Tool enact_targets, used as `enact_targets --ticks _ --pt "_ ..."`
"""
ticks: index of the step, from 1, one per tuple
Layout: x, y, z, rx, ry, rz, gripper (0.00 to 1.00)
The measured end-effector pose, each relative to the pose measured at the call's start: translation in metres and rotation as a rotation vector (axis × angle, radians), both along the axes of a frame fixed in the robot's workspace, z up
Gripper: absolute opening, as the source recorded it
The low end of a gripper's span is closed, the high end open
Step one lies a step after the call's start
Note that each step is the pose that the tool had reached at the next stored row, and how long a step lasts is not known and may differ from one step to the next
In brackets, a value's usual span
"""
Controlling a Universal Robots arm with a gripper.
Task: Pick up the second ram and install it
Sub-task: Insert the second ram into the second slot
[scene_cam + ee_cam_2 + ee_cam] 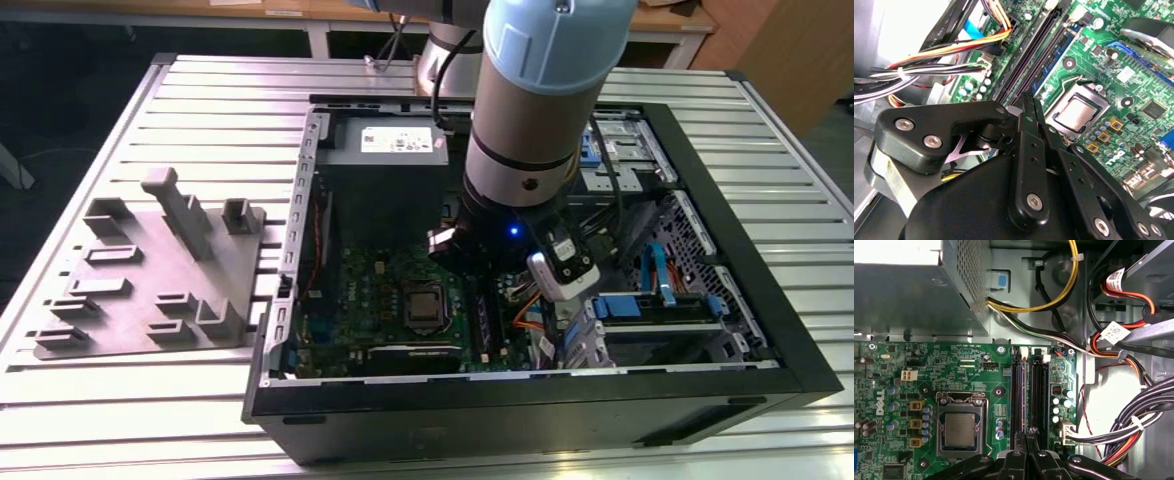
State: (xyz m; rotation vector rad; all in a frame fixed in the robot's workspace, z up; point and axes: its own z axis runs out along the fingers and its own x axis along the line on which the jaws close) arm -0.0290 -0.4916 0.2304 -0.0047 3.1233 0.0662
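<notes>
While pincer (1026, 434) is in PC case (534, 415), over mobo (974, 365)

The arm (541, 90) stands from the exterior view's top centre down to mid-frame, wrist upright, gripper (1027, 433) pointing straight down, fingers (1029, 131) pressed together.

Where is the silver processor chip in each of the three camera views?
Exterior view: processor on the motherboard, toward the exterior view's left of the arm.
Second wrist view: processor in its socket beside the memory slots.
First wrist view: processor between yellow components and those slots.
Shared landmark: the long black memory slots alongside it.
</notes>
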Motion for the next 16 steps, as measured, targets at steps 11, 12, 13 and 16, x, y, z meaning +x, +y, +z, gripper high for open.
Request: enact_targets --ticks 11,12,13,16 --pt "-0.0005 0.0 -0.0011 0.0002 -0.0001 0.0 0.12" --pt "-0.0005 0.0 -0.0013 0.0001 -0.0001 0.0 0.12" --pt "-0.0005 0.0 -0.0019 0.0 -0.0001 0.0 0.12" --pt "-0.0005 0.0 -0.0024 -0.0001 0.0 0.0 0.12"
